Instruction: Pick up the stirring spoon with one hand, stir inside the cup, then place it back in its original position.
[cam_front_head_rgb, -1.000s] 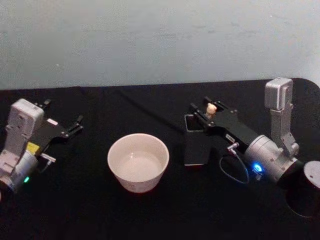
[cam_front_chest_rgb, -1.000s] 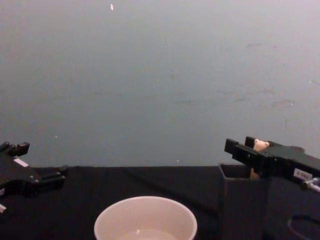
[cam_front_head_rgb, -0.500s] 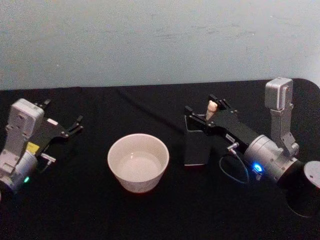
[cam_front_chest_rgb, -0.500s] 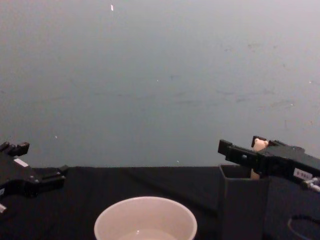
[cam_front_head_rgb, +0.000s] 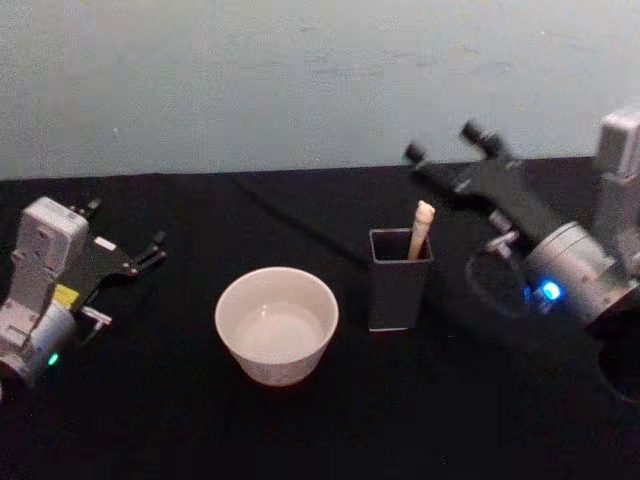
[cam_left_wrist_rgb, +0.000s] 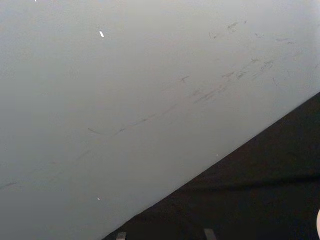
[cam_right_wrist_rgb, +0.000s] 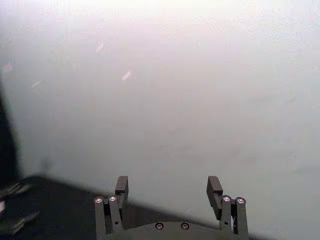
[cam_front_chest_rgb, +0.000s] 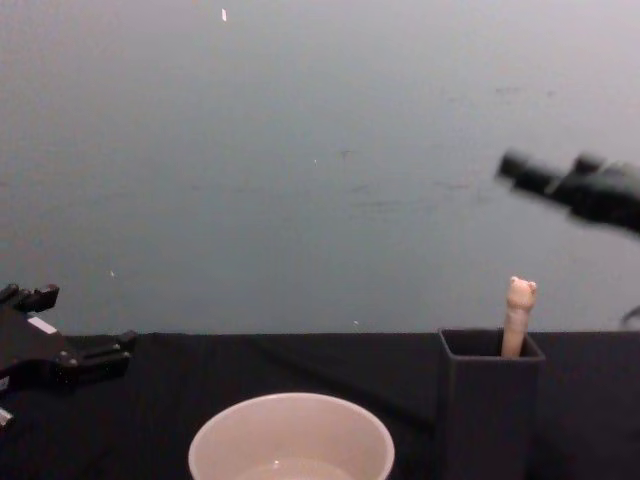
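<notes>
The left gripper (cam_front_head_rgb: 155, 248) is sitting parked at the table's nine o'clock edge with its fingers apart and holding nothing, well away from the cup (cam_front_head_rgb: 277, 324) at the middle. Just beside the cup at its three o'clock, the spoon (cam_front_head_rgb: 420, 229) is standing nearly upright in the dark holder (cam_front_head_rgb: 399, 279), handle leaning slightly toward one o'clock, and the right gripper (cam_front_head_rgb: 447, 142), spread open and empty, is hovering above and beyond it at about one o'clock, making it the nearer arm. The chest view is showing the spoon's bear-shaped top poking above the holder's rim, while the right wrist view is showing both fingers parted with nothing between them.
</notes>
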